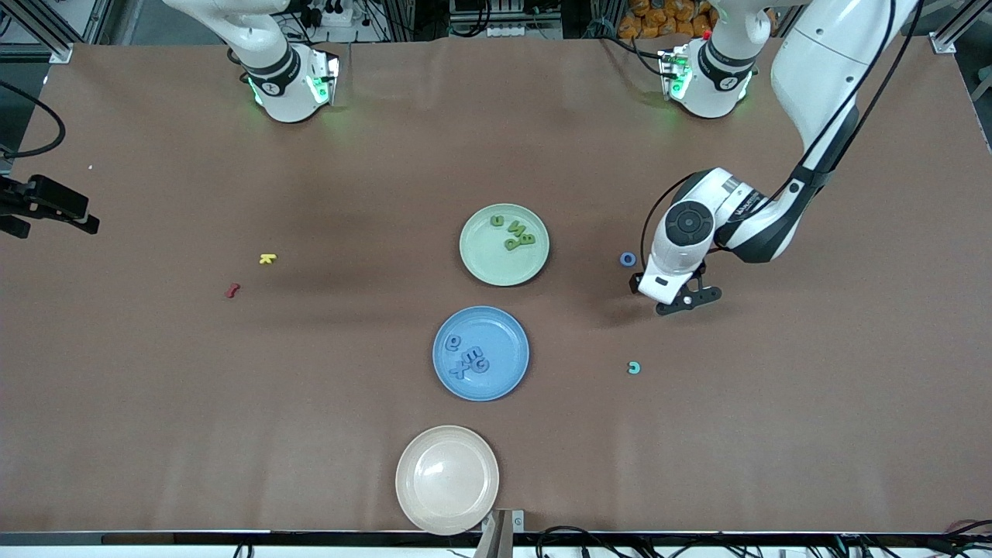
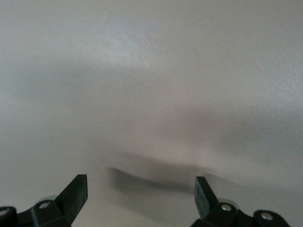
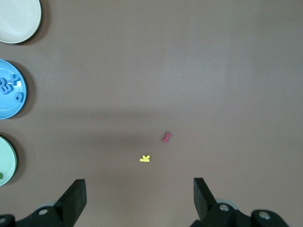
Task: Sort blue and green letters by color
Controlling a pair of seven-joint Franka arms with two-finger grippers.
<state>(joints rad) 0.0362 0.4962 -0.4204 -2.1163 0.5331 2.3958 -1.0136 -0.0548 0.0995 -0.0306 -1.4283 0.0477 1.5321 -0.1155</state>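
- A brown table (image 1: 232, 403) fills the front view; metal framing, cables and the two arm bases line its top edge.
- Toward the right arm's end lie a red squiggly piece (image 1: 232, 291) and a yellow K (image 1: 267, 258), well apart from the plates.
- The right gripper (image 3: 139, 198) is at the left edge of the front view; its wrist view shows it high over the table, fingers spread wide and holding nothing, with the K and the squiggle below.
- Three plates stand in a row mid-table: a cream plate (image 1: 411, 496) nearest the front camera, a blue plate (image 1: 508, 376) next, a green plate (image 1: 480, 267) farthest.
- Blue letters (image 1: 467, 359) lie on the blue plate, green letters (image 1: 518, 235) on the green plate; their shapes overlap and are hard to read.
- Toward the left arm's end, a blue ring-shaped letter (image 1: 628, 259) lies on the table, and a teal curved letter (image 1: 634, 367) lies nearer the front camera.
- The left gripper (image 1: 690, 298) hangs low over bare table just beside the ring letter, fingers spread, nothing between them; its wrist view shows only blurred surface and shadow.
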